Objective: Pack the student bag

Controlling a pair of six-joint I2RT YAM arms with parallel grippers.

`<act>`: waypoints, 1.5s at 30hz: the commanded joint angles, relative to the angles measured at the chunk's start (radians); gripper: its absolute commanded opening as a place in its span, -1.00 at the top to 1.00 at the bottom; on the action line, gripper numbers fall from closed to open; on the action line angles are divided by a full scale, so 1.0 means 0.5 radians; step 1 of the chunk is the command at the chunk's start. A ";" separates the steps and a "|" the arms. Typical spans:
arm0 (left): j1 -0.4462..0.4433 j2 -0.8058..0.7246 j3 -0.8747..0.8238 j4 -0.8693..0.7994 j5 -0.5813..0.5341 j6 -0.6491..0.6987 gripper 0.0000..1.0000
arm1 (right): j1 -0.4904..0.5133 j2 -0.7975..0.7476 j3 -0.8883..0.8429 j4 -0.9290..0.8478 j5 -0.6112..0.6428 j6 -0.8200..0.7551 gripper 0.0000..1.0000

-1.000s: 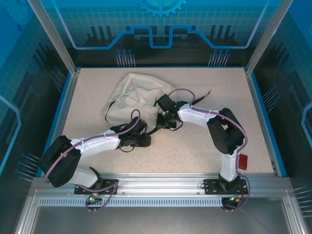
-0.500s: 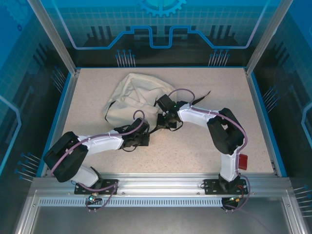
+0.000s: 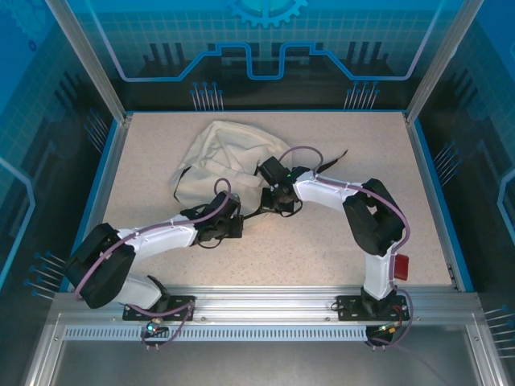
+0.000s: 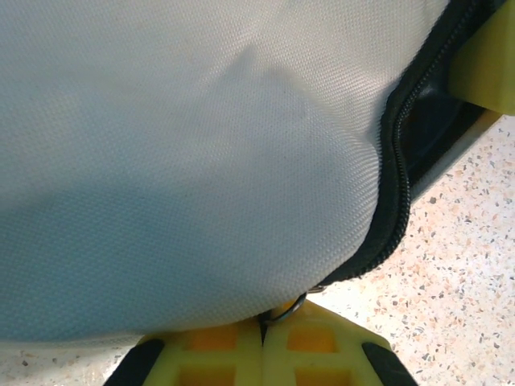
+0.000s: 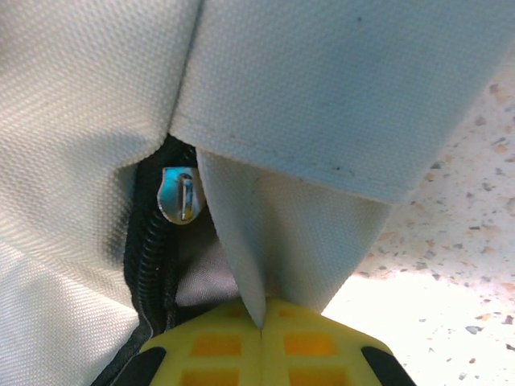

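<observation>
The student bag point(image 3: 217, 161) lies slumped on the worktop point(image 3: 370, 169), in the far half and left of the middle, with both arms reaching in to its near edge. The left gripper point(image 4: 263, 336) has its jaws together on the bag's rim, apparently nipping a thin wire ring point(image 4: 291, 309) at the end of the black zip point(image 4: 394, 161). The right gripper point(image 5: 261, 320) has its jaws clamped on a narrow fold of cream cloth, just beside a metal zip pull point(image 5: 179, 195). Both holds look slight. A pull along the zip could draw the ring out from between the left pads. A sideways pull could slide the tapered fold free of the right pads. With nothing weighing the soft bag down, opposed pulls may drag or bunch it rather than part the zip. Loose cloth near the teeth could also jam the slider.
</observation>
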 commanded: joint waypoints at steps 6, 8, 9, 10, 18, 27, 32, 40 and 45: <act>0.132 -0.123 -0.031 -0.489 0.023 0.035 1.00 | -0.117 -0.041 -0.055 -0.296 0.630 0.004 1.00; 0.142 -0.124 -0.016 -0.507 0.018 0.040 1.00 | -0.114 -0.044 -0.052 -0.295 0.637 -0.004 1.00; 0.143 -0.128 -0.012 -0.508 0.024 0.037 1.00 | -0.115 -0.044 -0.050 -0.304 0.646 -0.001 1.00; 0.151 -0.140 -0.021 -0.498 0.039 0.037 1.00 | -0.114 -0.044 -0.054 -0.308 0.657 0.003 1.00; 0.189 -0.245 -0.030 -0.378 0.353 0.107 1.00 | -0.114 -0.170 -0.142 -0.038 0.364 -0.189 1.00; 0.188 -0.150 0.099 -0.207 0.738 0.084 1.00 | -0.085 -0.307 -0.230 0.160 -0.427 -0.067 0.25; 0.184 -0.055 0.146 -0.220 0.802 0.056 1.00 | -0.052 -0.430 -0.386 0.263 -0.505 0.199 0.18; 0.185 0.037 0.214 -0.287 0.872 0.052 1.00 | -0.019 -0.312 -0.300 0.196 -0.590 0.262 0.28; 0.184 0.066 0.228 -0.309 0.878 0.059 1.00 | 0.002 -0.264 -0.262 0.257 -0.627 0.265 0.25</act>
